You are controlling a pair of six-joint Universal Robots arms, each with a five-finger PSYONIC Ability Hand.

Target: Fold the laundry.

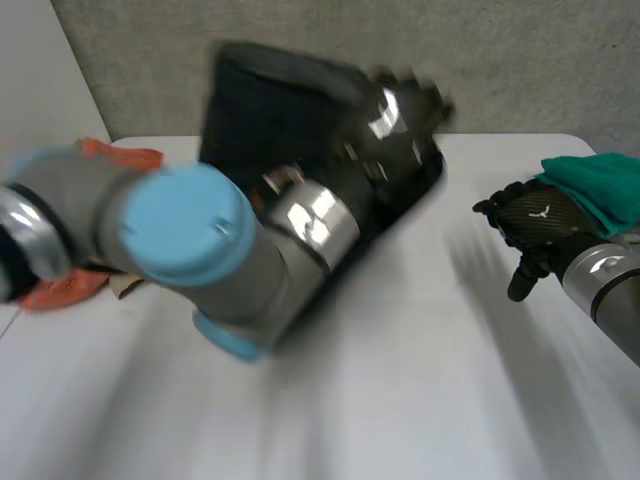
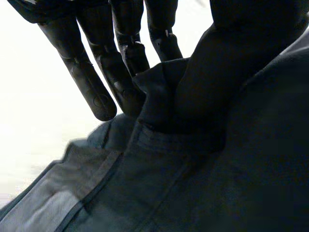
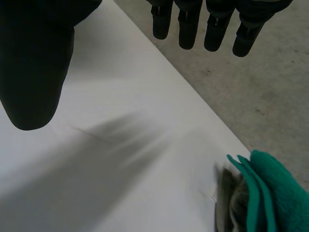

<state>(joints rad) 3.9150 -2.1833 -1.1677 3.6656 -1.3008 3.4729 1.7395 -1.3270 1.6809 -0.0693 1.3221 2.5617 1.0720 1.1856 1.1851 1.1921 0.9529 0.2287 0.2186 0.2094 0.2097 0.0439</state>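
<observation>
Over the white table (image 1: 400,400) a dark garment (image 1: 255,120) was pinched aloft by the left hand (image 2: 96,82), likely for spreading; the right hand (image 1: 535,220) was held open, empty

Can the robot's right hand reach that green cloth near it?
Probably yes. The right hand is open and holds nothing, and the green cloth lies close beside it, with nothing between them.

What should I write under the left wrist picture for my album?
The robot's left hand pinches a raised fold of dark cloth.
</observation>
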